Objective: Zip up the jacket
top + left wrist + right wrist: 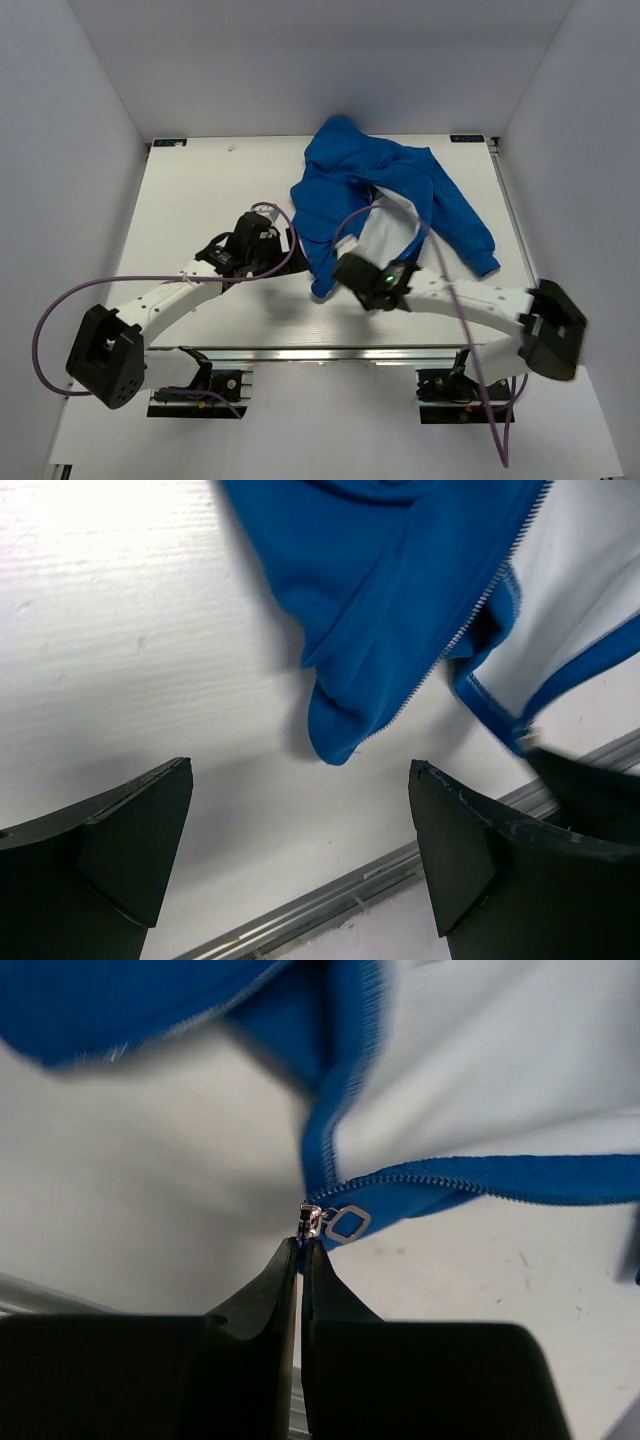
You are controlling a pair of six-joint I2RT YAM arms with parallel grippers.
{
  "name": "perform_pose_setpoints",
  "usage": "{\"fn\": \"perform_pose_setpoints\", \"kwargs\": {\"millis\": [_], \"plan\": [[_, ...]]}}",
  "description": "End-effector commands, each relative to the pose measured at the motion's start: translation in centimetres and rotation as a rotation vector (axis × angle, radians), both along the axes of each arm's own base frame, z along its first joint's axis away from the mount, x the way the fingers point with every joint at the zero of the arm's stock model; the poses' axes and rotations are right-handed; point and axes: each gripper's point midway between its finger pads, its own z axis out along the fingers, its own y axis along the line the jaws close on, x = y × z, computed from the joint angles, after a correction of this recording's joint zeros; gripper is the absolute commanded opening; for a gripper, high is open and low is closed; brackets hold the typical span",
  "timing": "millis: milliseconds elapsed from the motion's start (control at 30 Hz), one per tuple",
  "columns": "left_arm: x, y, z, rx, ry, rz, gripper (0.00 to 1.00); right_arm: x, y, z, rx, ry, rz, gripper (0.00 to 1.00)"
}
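Note:
The royal-blue jacket lies crumpled at the back right of the white table, open, with its pale lining showing. My right gripper is shut on the jacket's bottom hem corner, right under the silver zipper slider and its pull tab. In the top view the right gripper sits at the jacket's near edge. My left gripper is open and holds nothing. It hovers over bare table just short of the other front panel's bottom corner, along which a row of zipper teeth runs.
An aluminium rail runs along the table's near edge. Purple cables loop from both arms. White walls enclose the table on three sides.

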Motion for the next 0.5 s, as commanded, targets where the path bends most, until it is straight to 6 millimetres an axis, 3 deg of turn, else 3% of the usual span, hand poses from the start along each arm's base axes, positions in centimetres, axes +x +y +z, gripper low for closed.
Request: {"fn": "perform_pose_setpoints", "kwargs": {"millis": [0,100,133,200,233,300,367,467], "plan": [[-0.7,1.2,0.3,0.009,-0.001,0.062,0.98,-2.2,0.4,-2.7,-0.234,-0.009,0.117,0.0],[-1.0,2.1,0.0,0.027,0.006,0.094,0.98,-4.3,3.2,-5.0,-0.238,0.018,0.253,0.0],[-1.1,2.4,-0.1,0.036,0.006,0.106,0.98,-4.9,4.9,-5.1,-0.18,0.013,0.279,0.0],[-1.6,2.9,-0.4,0.052,0.019,0.119,0.98,-5.5,5.6,-5.3,-0.118,0.029,0.286,0.0],[-1.7,3.1,-0.5,0.054,0.024,0.124,0.98,-5.6,6.8,-4.4,-0.042,0.008,0.323,0.0],[-2.0,3.3,-0.6,0.048,0.023,0.131,0.98,-8.2,8.5,-4.7,0.062,0.097,0.476,0.0],[-2.1,3.3,-0.6,0.043,0.021,0.132,0.98,-9.4,7.8,-5.7,0.044,0.141,0.553,0.0],[-2.0,3.2,-0.6,0.044,0.022,0.129,0.98,-9.0,6.6,-6.8,-0.021,0.151,0.502,0.0]]}}
